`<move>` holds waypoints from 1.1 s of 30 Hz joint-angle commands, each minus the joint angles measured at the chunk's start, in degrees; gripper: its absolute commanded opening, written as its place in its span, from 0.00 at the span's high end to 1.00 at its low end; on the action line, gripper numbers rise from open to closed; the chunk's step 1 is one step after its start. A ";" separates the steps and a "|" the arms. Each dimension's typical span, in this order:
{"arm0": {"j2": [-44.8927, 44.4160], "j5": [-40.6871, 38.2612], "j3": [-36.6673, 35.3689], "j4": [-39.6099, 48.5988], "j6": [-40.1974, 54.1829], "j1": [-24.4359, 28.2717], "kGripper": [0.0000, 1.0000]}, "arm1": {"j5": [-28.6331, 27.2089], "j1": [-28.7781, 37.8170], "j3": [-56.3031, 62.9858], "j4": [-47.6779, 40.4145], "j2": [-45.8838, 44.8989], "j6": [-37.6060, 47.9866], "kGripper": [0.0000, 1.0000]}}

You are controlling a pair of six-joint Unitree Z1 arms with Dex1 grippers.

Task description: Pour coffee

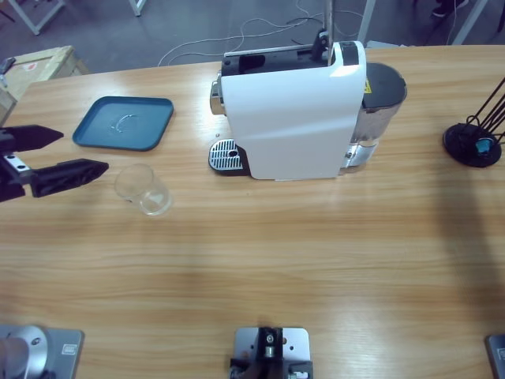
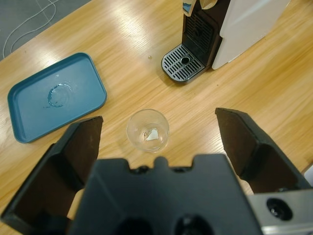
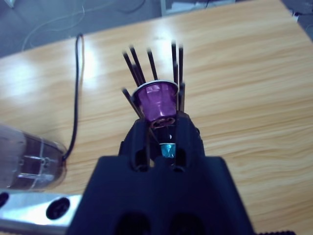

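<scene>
- Coffee cannot be made out as a liquid in any view; the clear glass (image 1: 144, 189) on the wooden table (image 1: 260, 268) looks empty apart from a pale glint at its bottom, seen in the left wrist view (image 2: 148, 130).
- The glass stands upright, between the blue tray (image 1: 124, 122) and the table's near edge, left of the coffee machine (image 1: 296, 110).
- The machine's metal drip grate (image 1: 224, 155) sits at its left foot, well apart from the glass, with bare table between them.
- The tray holds only a small ring of clear wet residue (image 2: 59, 95).
- The left gripper (image 1: 59, 156) hovers at the table's left edge, jaws spread wide and holding nothing; the glass lies just ahead of it, in line with the gap but not between the jaws.
- At the far right stands a black wire capsule rack (image 1: 476, 138) on a round base, with a teal capsule (image 1: 484, 146) low in it.
- In the right wrist view the right gripper (image 3: 161, 128) is at that rack, jaws closed close around a purple capsule (image 3: 157, 100) among the black rods.
- A black cable (image 3: 76, 93) runs across the table toward the machine's clear water tank (image 3: 27, 161).
</scene>
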 commanded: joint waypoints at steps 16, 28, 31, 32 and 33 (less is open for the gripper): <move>-0.43 -1.60 -4.48 7.14 -0.31 -0.64 0.00 | 10.79 41.15 -16.40 13.98 -0.17 -13.98 1.00; -0.66 -3.13 -5.54 8.79 0.15 -0.66 0.00 | 14.23 48.02 -46.56 24.11 27.35 -29.65 1.00; -0.26 -3.13 -5.54 8.56 0.41 -0.63 0.00 | 14.21 47.37 -49.15 24.00 30.62 -31.14 1.00; -0.08 -3.13 -5.54 8.47 0.59 -0.66 0.00 | 14.21 46.51 -49.51 23.81 31.27 -31.18 1.00; 0.17 -3.13 -5.54 8.33 0.76 -0.66 0.00 | 13.81 45.70 -49.99 23.60 31.85 -31.21 1.00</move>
